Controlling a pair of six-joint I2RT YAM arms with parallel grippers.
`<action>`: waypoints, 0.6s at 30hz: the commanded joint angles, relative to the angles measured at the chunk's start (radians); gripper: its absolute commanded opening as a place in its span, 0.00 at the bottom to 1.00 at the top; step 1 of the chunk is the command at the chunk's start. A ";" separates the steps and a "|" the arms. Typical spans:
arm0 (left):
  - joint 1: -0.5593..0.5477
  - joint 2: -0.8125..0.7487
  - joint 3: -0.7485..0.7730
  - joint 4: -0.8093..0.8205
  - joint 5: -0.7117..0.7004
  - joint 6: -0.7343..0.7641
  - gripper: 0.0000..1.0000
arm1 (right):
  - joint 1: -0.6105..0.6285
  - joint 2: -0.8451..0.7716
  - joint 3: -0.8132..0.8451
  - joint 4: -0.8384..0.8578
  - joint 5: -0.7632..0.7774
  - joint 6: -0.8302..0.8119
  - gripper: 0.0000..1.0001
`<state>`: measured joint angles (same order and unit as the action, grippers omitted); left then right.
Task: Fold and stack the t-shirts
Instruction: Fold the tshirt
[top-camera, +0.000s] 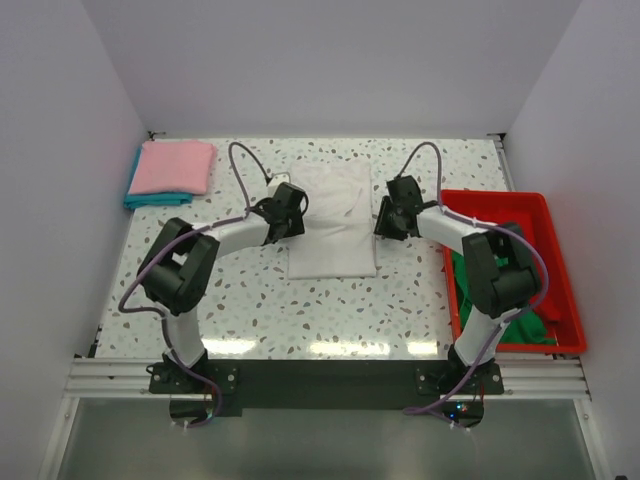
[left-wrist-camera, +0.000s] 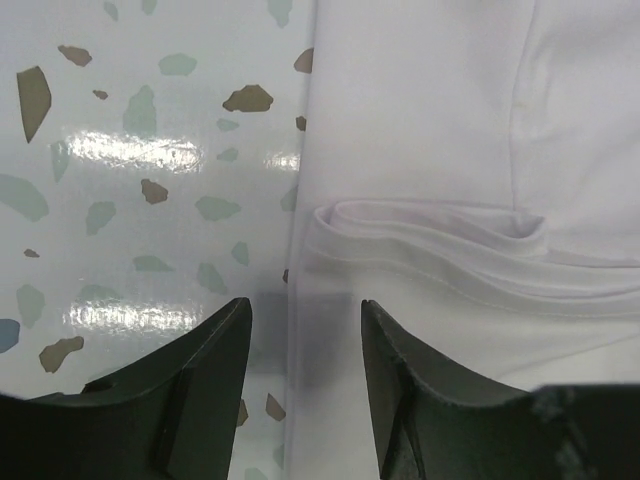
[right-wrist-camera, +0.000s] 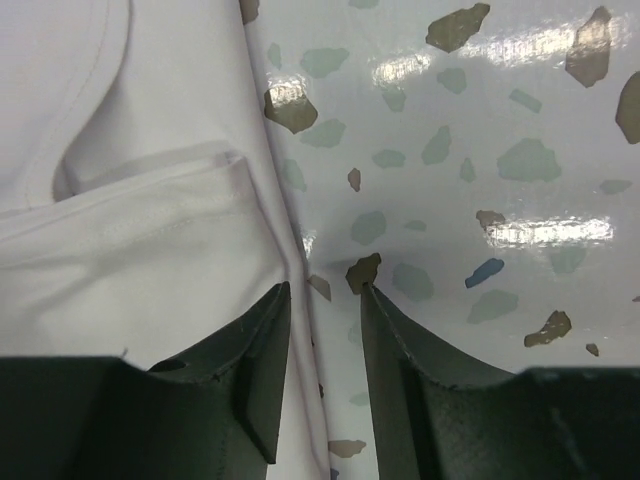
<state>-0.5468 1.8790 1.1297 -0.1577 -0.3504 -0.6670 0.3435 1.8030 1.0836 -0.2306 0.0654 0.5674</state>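
The white t-shirt (top-camera: 331, 222) lies partly folded in the middle of the table. My left gripper (top-camera: 287, 212) is open, its jaws straddling the shirt's left edge (left-wrist-camera: 300, 300). My right gripper (top-camera: 386, 217) is open, its jaws straddling the shirt's right edge (right-wrist-camera: 300, 270). The pink t-shirt (top-camera: 174, 165) lies folded on the teal t-shirt (top-camera: 140, 199) at the far left. The green t-shirt (top-camera: 520, 320) lies crumpled in the red tray (top-camera: 540, 215) on the right, partly hidden by my right arm.
The table (top-camera: 250, 300) is speckled terrazzo. White walls stand close on the left, back and right. The red tray fills the right edge.
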 joint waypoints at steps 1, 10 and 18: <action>0.008 -0.106 0.025 0.015 0.017 0.067 0.53 | -0.003 -0.112 0.019 -0.019 0.028 -0.038 0.39; -0.041 -0.118 0.054 0.056 0.149 0.089 0.40 | 0.121 -0.101 0.131 -0.004 -0.021 -0.073 0.30; -0.045 -0.015 0.099 0.188 0.220 0.104 0.32 | 0.173 0.099 0.311 0.022 -0.113 -0.055 0.22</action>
<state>-0.5968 1.8290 1.1797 -0.0753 -0.1738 -0.5907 0.5270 1.8305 1.3262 -0.2398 0.0051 0.5125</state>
